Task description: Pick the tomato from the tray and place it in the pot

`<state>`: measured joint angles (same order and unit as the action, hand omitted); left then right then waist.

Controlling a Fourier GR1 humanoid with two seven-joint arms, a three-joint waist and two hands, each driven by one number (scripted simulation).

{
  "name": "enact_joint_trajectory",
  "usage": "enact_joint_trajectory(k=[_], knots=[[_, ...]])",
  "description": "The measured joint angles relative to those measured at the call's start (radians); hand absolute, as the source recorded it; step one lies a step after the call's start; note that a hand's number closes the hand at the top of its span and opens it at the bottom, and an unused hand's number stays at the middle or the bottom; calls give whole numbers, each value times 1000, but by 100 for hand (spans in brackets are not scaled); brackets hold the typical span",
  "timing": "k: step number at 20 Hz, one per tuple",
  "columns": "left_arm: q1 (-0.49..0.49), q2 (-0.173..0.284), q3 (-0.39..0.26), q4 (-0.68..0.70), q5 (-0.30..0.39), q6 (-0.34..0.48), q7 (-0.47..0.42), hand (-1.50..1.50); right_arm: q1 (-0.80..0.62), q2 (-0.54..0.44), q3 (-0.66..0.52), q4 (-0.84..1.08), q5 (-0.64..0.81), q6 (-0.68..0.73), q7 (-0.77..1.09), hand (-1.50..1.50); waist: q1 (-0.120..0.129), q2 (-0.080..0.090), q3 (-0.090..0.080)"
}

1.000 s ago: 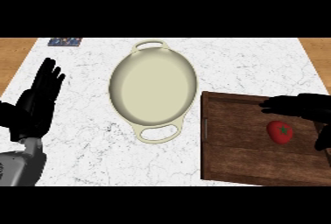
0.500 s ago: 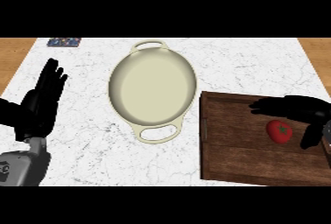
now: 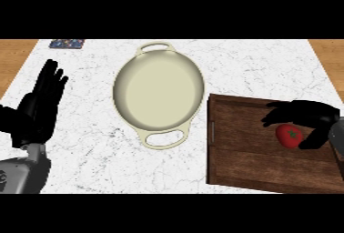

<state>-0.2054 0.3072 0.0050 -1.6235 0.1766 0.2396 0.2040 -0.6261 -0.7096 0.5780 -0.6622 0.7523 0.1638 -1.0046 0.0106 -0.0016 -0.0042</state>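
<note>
Right hand (image 3: 302, 117) is dropping in over the tomato (image 3: 290, 135) now, and compared with a second ago it has slid further left across the wooden tray (image 3: 249, 159) and come down, fingers arcing over the top of the fruit and the thumb coming down its right side. The fingers are curled around it but not yet closed; the tomato sits on the tray, showing red between fingers and thumb. So the grasp looks about to start, and nothing has been lifted. The cream pot (image 3: 159, 91) waits on the counter (image 3: 87, 150) just left of the tray, well apart from the tomato. Left hand (image 3: 37, 111) rests open at the left edge, fingers up, no part in this
</note>
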Motion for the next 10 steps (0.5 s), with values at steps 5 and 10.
enact_joint_trajectory(k=[5, 10], knots=[[11, -3, 9, 2, -2, -13, -5, 0, 18, 25, 11, -6, 31, -56, -37, 150, 0, 1, 0], [6, -10, 10, -14, -12, -16, 13, 0, 17, 39, 6, 29, 56, -87, -70, 150, 2, -1, -2]])
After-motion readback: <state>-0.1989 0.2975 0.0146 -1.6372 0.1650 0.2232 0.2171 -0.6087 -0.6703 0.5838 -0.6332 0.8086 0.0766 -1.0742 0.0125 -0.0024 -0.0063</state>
